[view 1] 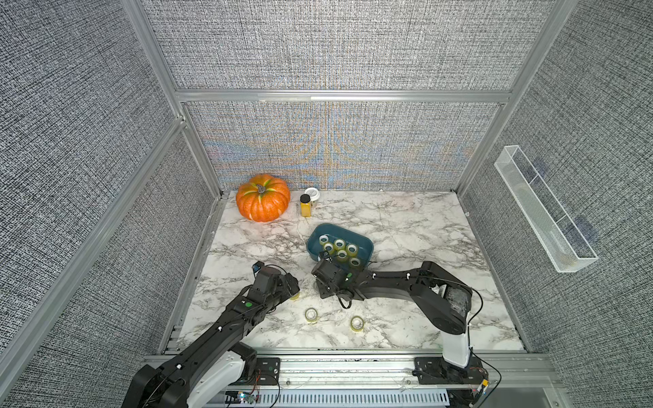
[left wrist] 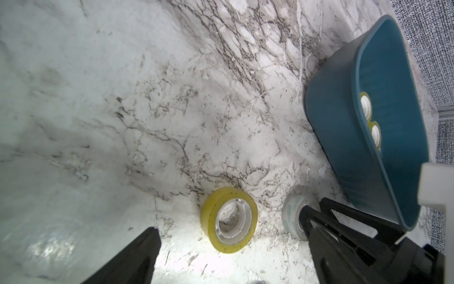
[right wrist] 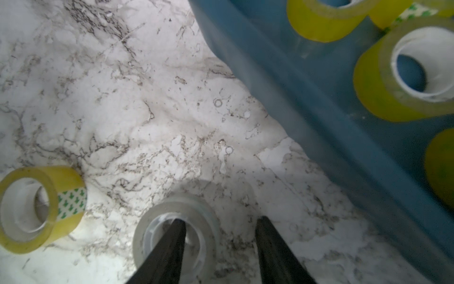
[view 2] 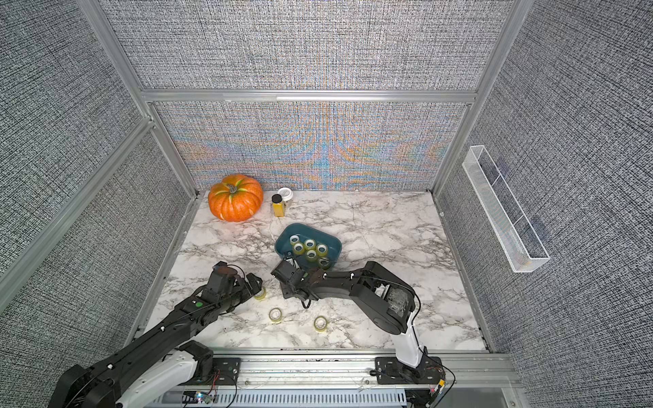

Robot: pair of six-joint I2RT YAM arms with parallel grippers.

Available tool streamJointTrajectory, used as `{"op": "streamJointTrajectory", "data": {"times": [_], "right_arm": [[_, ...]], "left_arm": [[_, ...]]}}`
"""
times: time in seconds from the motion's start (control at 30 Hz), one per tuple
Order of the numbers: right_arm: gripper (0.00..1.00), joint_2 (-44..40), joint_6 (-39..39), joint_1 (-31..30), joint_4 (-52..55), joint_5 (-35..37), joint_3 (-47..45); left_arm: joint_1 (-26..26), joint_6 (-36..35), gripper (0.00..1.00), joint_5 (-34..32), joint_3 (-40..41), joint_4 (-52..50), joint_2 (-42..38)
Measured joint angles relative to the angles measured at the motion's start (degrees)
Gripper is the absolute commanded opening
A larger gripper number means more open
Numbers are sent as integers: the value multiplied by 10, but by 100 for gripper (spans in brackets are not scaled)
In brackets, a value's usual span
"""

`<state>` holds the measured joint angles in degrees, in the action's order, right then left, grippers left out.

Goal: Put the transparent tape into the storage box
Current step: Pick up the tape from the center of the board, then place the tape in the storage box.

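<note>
The right gripper [right wrist: 221,220] is seen part spread: one finger is sunk in the core of the transparent tape [right wrist: 177,205], and the other is placed outside it with a gap, so the roll's wall is straddled but not pinched. The roll is laid flat on the marble table [right wrist: 147,110]. Ahead of these fingertips, on the outer finger's side, the storage box [right wrist: 307,98] is set, with boxed yellow rolls [right wrist: 368,86] inside. The left gripper [left wrist: 231,233] is spread wide, and a loose yellow roll [left wrist: 207,218] is left untouched between its fingers.
</note>
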<state>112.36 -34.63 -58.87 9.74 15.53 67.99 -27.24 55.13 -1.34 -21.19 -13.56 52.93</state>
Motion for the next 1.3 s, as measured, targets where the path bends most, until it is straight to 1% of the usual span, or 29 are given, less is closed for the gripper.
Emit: {"op": "streamJointTrajectory", "data": {"times": [0.1,0.13,0.27,0.47,0.57,0.7,0.93,1.17,1.3], "right_arm": [[24,-10,6,3,5,1,-8],[19,-14,9,3,11,1,-9],[6,-45,16,4,34,-1,-12],[6,-116,25,4,63,-14,11],[6,-139,36,10,75,-14,34],[6,-149,53,36,99,-10,57],[6,-118,97,116,111,-11,123],[6,-80,121,192,91,-49,100],[6,-44,132,209,80,-79,101]], "left_arm": [[0,-4,100,0,1,2,6],[0,-7,100,0,1,3,8],[0,-19,100,19,1,9,23],[0,-43,100,52,1,14,57],[0,-49,100,60,5,14,47],[0,-53,100,60,8,14,26],[0,-59,100,60,9,2,16],[0,-53,100,64,9,-2,18],[0,-48,100,69,8,0,25]]}}
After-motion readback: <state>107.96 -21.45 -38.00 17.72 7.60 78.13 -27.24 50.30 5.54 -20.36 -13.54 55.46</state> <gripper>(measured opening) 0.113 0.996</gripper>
